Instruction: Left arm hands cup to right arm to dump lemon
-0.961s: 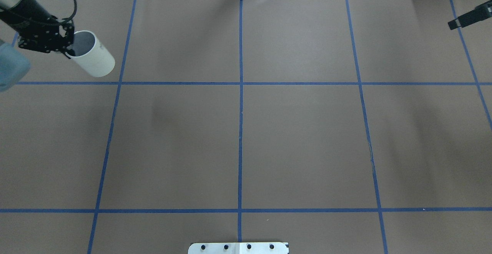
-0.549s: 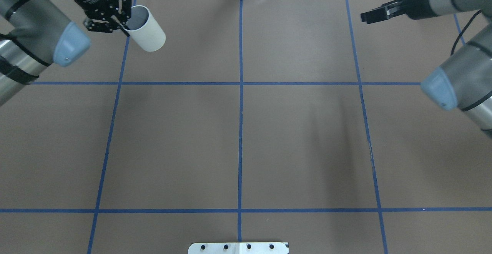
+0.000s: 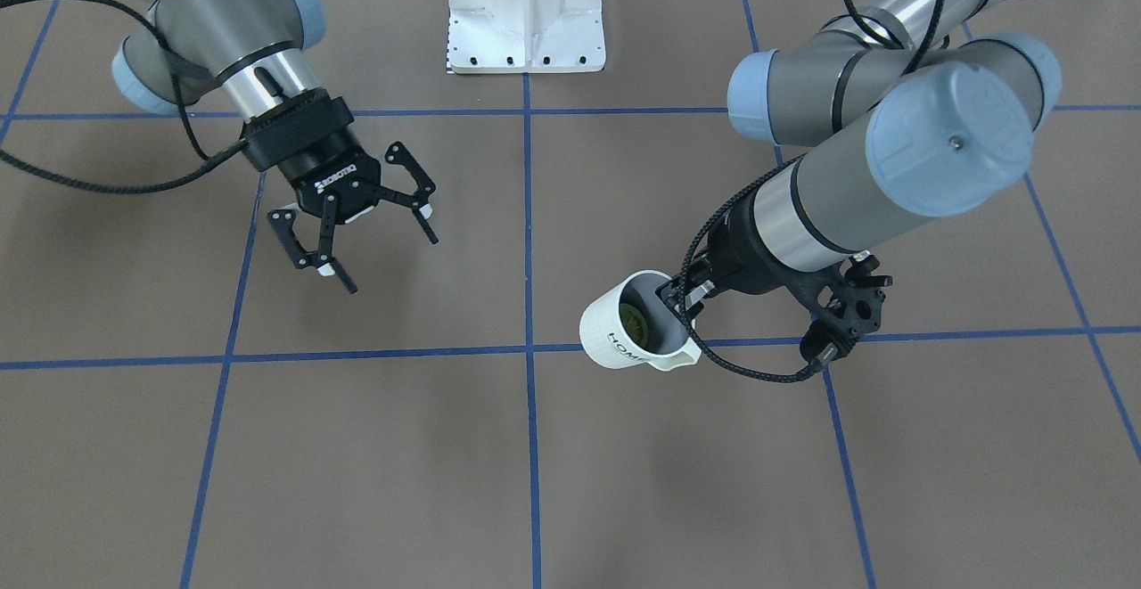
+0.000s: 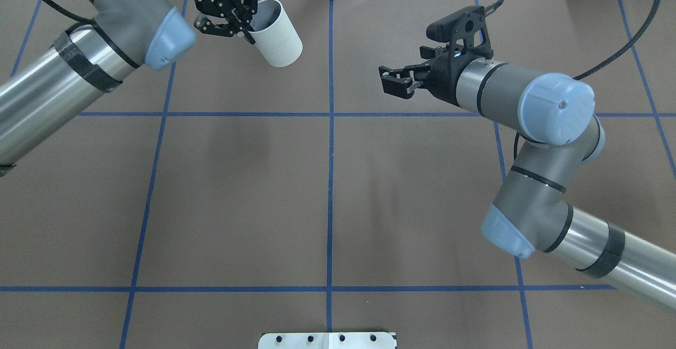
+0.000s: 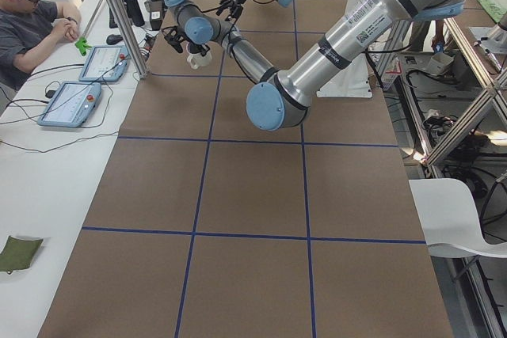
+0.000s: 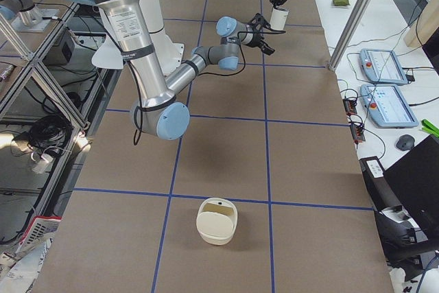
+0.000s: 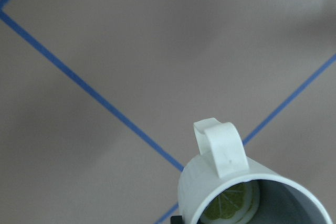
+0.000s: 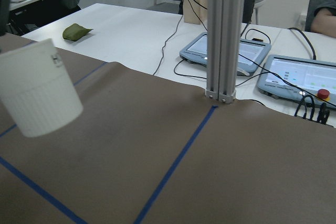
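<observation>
My left gripper (image 4: pixel 247 26) is shut on the rim of the white "HOME" cup (image 4: pixel 275 40) and holds it tilted above the table's far side, left of the centre line. In the front-facing view the cup (image 3: pixel 615 335) shows the yellow-green lemon (image 3: pixel 636 322) inside, with the left gripper (image 3: pixel 679 300) at its rim. The left wrist view shows the cup's handle (image 7: pixel 220 148) and the lemon (image 7: pixel 230 208). My right gripper (image 4: pixel 386 79) (image 3: pixel 389 261) is open and empty, right of the centre line, pointing at the cup. The cup (image 8: pixel 38 90) hangs at the left of the right wrist view.
The white robot base plate (image 3: pixel 526 19) sits at the near edge. An aluminium post (image 8: pixel 226 35) stands at the far edge, with operator tablets (image 8: pixel 294 74) behind it. A white tub (image 6: pixel 217 221) lies at the table's right end. A person (image 5: pixel 32 13) sits beyond the table.
The left arm has carried the cup rightward along the far side toward the centre line. The right arm has swung in from the far right, its open gripper now facing the cup.
</observation>
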Controlling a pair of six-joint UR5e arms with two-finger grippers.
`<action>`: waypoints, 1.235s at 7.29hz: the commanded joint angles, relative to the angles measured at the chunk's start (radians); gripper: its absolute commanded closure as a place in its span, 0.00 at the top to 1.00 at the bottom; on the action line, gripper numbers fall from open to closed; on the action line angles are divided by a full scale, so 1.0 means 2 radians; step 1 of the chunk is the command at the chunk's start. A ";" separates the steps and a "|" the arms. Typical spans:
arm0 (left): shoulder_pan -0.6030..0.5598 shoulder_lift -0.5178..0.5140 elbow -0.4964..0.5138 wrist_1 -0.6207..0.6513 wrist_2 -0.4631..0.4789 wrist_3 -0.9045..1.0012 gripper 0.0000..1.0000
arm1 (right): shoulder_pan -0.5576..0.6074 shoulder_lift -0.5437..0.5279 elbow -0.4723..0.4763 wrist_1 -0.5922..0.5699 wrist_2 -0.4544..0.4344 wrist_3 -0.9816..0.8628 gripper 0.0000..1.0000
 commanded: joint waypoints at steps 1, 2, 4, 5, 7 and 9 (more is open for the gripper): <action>0.015 -0.026 0.008 0.002 -0.014 0.006 0.00 | -0.099 0.003 0.023 -0.009 -0.158 -0.043 1.00; 0.023 -0.041 0.018 0.002 -0.014 0.006 0.00 | -0.122 0.009 0.024 -0.041 -0.202 -0.066 1.00; 0.031 -0.048 0.023 0.002 -0.014 0.006 0.00 | -0.127 0.011 0.023 -0.047 -0.210 -0.076 1.00; 0.040 -0.052 0.023 0.002 -0.014 0.006 0.00 | -0.130 0.012 0.021 -0.047 -0.214 -0.076 1.00; 0.054 -0.053 0.019 0.002 -0.013 0.006 0.00 | -0.130 0.015 0.020 -0.047 -0.214 -0.076 1.00; 0.065 -0.055 0.016 0.002 -0.013 0.006 0.00 | -0.130 0.015 0.020 -0.047 -0.214 -0.078 1.00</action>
